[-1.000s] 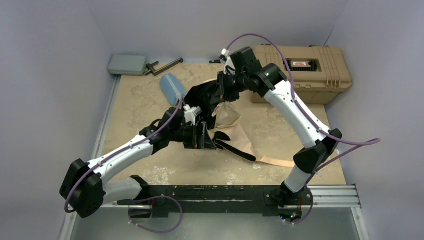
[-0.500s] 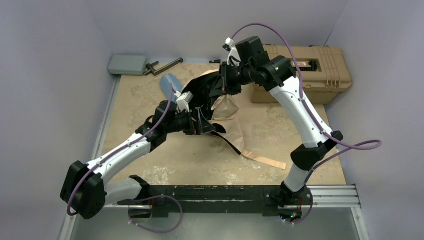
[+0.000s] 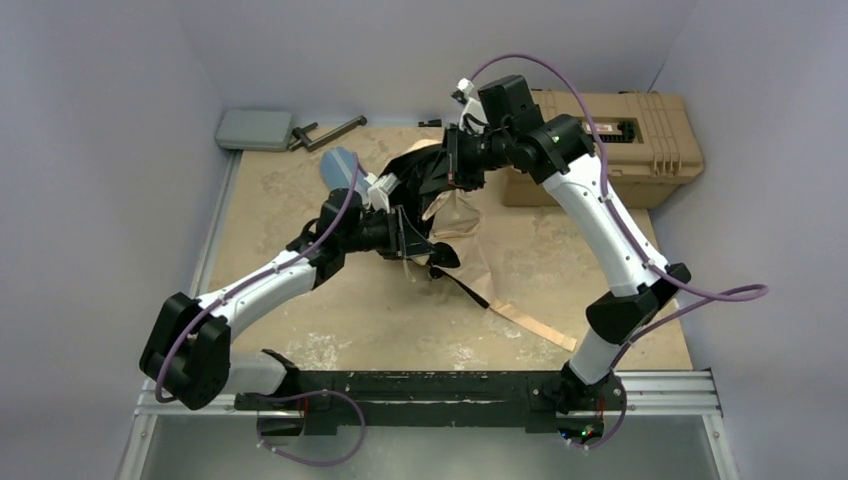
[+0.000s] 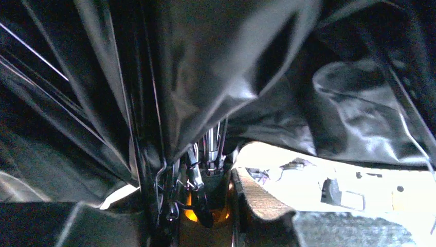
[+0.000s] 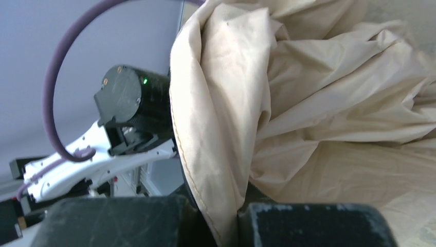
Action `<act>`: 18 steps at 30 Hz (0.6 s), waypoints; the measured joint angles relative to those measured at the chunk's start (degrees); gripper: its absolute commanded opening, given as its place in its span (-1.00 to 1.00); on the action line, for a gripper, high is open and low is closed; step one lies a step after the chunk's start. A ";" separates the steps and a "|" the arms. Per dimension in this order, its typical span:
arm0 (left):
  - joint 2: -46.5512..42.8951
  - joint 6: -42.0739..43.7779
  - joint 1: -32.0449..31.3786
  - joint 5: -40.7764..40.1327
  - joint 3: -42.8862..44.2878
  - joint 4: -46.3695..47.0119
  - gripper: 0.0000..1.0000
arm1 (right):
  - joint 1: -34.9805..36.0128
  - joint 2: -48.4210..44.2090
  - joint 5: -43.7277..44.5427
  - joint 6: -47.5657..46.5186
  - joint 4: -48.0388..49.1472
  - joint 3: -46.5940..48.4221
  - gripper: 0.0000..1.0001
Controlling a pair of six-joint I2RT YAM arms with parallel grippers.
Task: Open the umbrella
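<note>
A worn sandy surface (image 3: 300, 330) between pale grey walls carries a tan hard plastic toolbox (image 3: 620, 140) at its far corner. Just beside that toolbox, toward the middle, the folding umbrella (image 3: 452, 212) of beige fabric with a black underside hangs bunched between both arms. The right claw (image 3: 443, 170) pinches a beige fold tight. The left claw (image 3: 408, 242) is buried among black fabric and ribs, open only a little. Since a second ago it has moved nearer the toolbox.

No writing is legible; behind the wrist of the right gripper (image 3: 446, 168), the tan toolbox (image 3: 655, 150) carries a red label (image 3: 600, 128) (too small to read).
</note>
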 measured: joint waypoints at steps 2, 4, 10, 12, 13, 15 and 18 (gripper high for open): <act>0.04 -0.83 0.00 1.05 0.46 -1.20 -1.00 | -1.77 -0.72 -0.81 0.33 1.77 -2.69 -1.00; -0.33 -1.05 0.00 2.32 1.44 -4.22 -1.00 | -6.05 -1.05 -2.40 1.16 4.17 -4.96 -1.00; -7.80 1.79 0.22 6.38 5.97 -20.85 -1.00 | -23.30 15.87 -3.61 3.06 5.07 18.14 -1.00; -11.32 3.48 0.24 7.65 7.34 -25.97 -1.00 | -27.61 22.12 -4.35 4.76 7.91 25.70 -1.00; -12.87 4.37 0.24 7.85 7.76 -28.09 -1.00 | -28.85 22.82 -4.72 5.66 9.14 25.42 -1.00; -16.96 5.99 0.24 7.80 7.93 -33.55 -1.00 | -30.84 22.01 -6.01 7.63 11.96 20.74 -1.00; -22.18 7.32 0.24 7.67 7.56 -39.98 -1.00 | -30.71 18.08 -7.58 9.33 16.06 11.61 -1.00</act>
